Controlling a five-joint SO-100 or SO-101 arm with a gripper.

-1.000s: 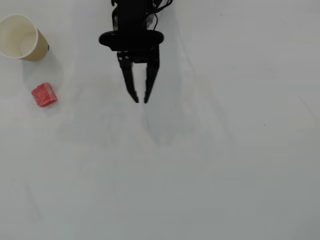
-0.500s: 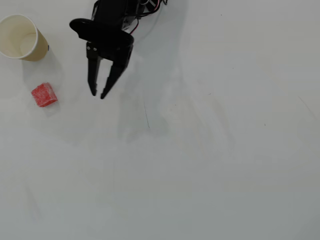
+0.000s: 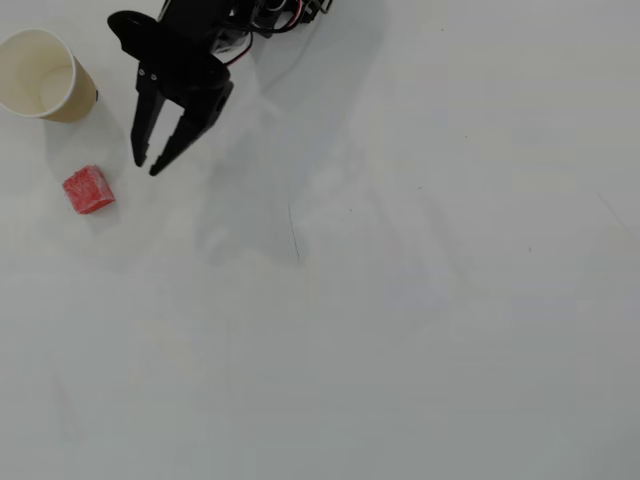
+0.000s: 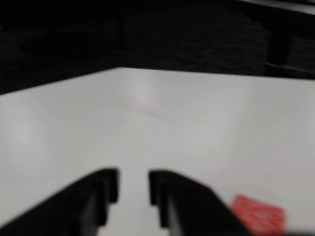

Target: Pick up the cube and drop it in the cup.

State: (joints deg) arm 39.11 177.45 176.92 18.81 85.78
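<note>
Red and speckled, the cube (image 3: pixel 89 190) rests on the white table (image 3: pixel 420 330) at the left of the overhead view, ungrasped. The paper cup (image 3: pixel 42 75) stands upright above it in that view, near but not touching, and its pale interior appears empty.

My gripper (image 3: pixel 147 164) hangs to the right of the cube, apart from it, fingertips pointing down-frame. The jaws are parted by a narrow gap and hold nothing. In the wrist view the two black fingers (image 4: pixel 98 196) frame bare table, and the cube (image 4: pixel 258 214) shows blurred at the lower right, outside the gap between them.

Task status, as judged from these views:
1. Approach: under way; I am close to the cube but not aligned over it.
2. Grasp: not yet done.
3. Carry to the cup: not yet done.
4. Release into the cup: not yet done.

Remaining alignment requires shifting toward the cube, likely widening the jaws, then descending around it.
</note>
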